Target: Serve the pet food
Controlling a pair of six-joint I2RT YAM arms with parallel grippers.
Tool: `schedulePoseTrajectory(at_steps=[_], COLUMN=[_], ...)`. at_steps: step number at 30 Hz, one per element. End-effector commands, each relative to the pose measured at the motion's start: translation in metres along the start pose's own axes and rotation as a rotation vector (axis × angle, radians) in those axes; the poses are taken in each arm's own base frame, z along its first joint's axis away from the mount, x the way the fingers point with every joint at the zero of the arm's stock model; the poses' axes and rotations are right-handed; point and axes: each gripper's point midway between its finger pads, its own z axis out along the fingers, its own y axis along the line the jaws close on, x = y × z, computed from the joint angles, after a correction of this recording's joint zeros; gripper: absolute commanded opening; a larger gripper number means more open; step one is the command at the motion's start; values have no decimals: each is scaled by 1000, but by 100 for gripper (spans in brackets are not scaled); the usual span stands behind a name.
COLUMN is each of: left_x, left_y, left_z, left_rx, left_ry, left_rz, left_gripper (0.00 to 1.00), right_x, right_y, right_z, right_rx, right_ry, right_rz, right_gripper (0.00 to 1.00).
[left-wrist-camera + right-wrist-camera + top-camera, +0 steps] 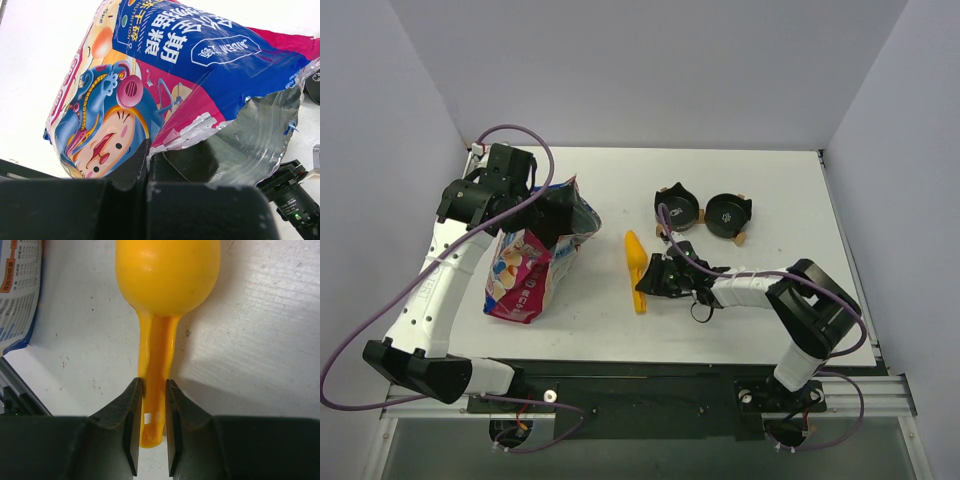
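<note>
- Pinching the torn top edge of the pet food bag (pixel 165 75) with the left gripper (pixel 149 157): fingers (pixel 132 165) closed to a thin slit, with glossy film caught between them.
- Holding that end of the bag up off the table (pixel 760 180), well to the left of the yellow scoop (pixel 636 270). Lower end of the bag down on the tabletop, colourful front facing up.
- Gaping open just beside the left fingers: crinkled silver lining in view, the inside too dark to make out any kibble.
- Clamping the scoop's thin handle with the right gripper (pixel 152 390), reaching in from the scoop's right. Fingers (pixel 131 405) set narrow, one pad pressed against each side, and the handle's tip ending between them.
- Lying on the table with the rounded end pointing away from the arm bases and the handle end toward them.
- Standing beyond the scoop and to its right: a black bowl (pixel 678 208) and a second black bowl (pixel 728 213), side by side. Both apart from the scoop and close behind the right forearm.
- Showing at the scoop's left in the right wrist view: a corner of the bag's white printed back, near the scoop but not touching it.
</note>
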Motion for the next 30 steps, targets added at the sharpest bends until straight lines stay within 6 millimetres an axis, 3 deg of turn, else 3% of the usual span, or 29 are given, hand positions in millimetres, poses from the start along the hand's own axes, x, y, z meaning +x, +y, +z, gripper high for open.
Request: schedulePoseTrajectory(at_steps=[1, 9, 25, 30], left_x=[-13, -12, -8, -7], left_y=[-22, -20, -21, -22], left_z=[-13, -14, -13, -14], left_rx=[97, 99, 109, 115], left_ry=[-31, -38, -33, -29], left_rz=[-50, -58, -53, -57], left_gripper=[0, 0, 0, 0], right_x=[63, 60, 35, 29], right_y=[-65, -85, -87, -89], right_z=[-13, -25, -47, -56], right_rx=[158, 183, 229, 251], right_ry=[193, 153, 63, 35], right_rz=[40, 100, 77, 84], right_gripper=[1, 6, 16, 23])
